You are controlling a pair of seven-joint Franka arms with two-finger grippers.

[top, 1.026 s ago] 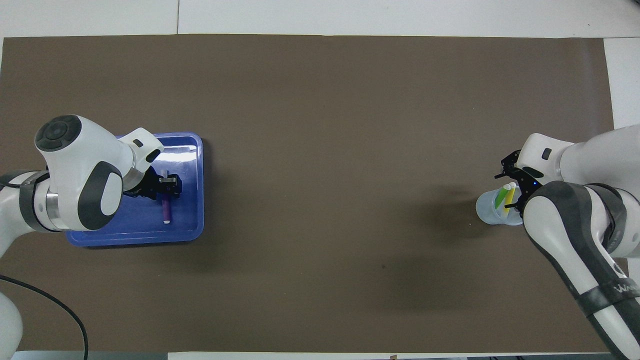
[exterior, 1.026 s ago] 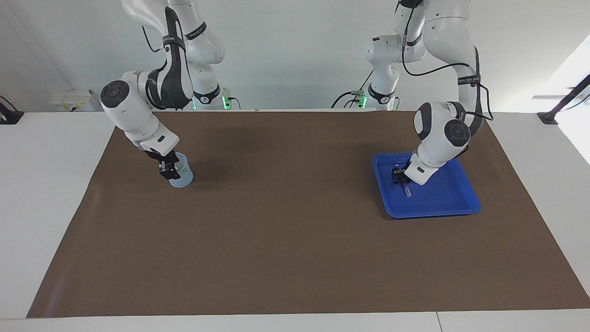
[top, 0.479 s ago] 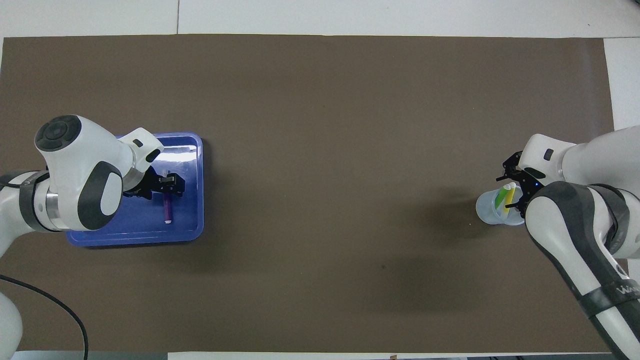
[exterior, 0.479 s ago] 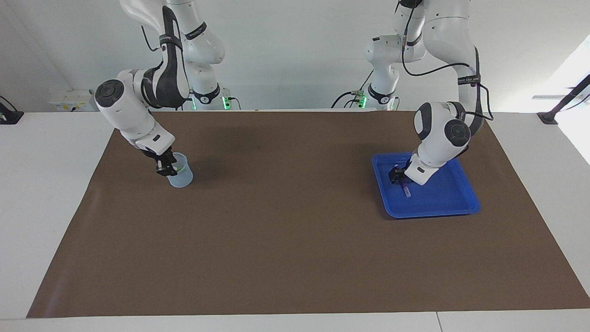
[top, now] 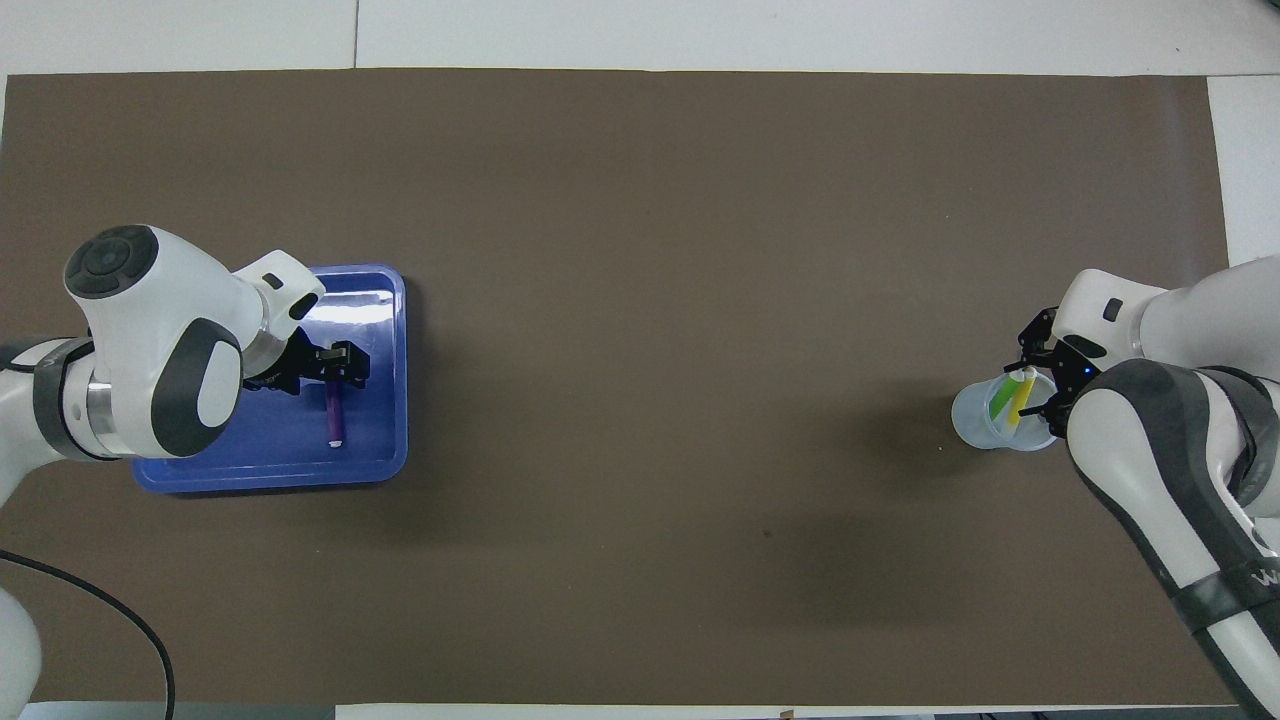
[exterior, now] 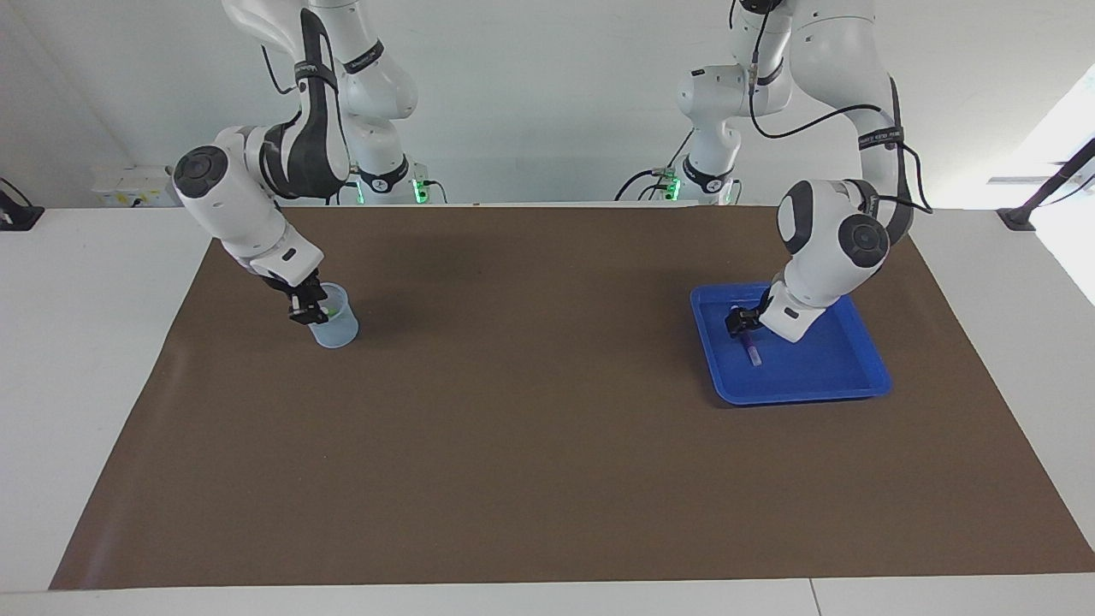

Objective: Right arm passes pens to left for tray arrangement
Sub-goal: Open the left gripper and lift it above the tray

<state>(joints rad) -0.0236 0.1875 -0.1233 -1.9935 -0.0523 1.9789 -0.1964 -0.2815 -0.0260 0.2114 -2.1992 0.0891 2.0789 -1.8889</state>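
Observation:
The blue tray (exterior: 825, 372) lies toward the left arm's end of the table. A purple pen (exterior: 752, 351) lies flat in it. My left gripper (exterior: 737, 323) hangs open just above the pen's end that is farther from the robots, holding nothing. Toward the right arm's end stands a translucent cup (exterior: 340, 329) with a yellow pen (top: 1019, 395) and a green pen (top: 999, 402) leaning in it. My right gripper (top: 1034, 375) is at the cup's mouth, part open around the pens' tops. In the overhead view the purple pen (top: 333, 415) shows in the tray (top: 250, 465).
A brown mat (exterior: 530, 411) covers most of the white table. My two white arms with green base lights stand at the robots' edge of the table.
My left gripper has opened and lifted a little off the purple pen, which stays in the tray. My right gripper has closed partway at the cup.

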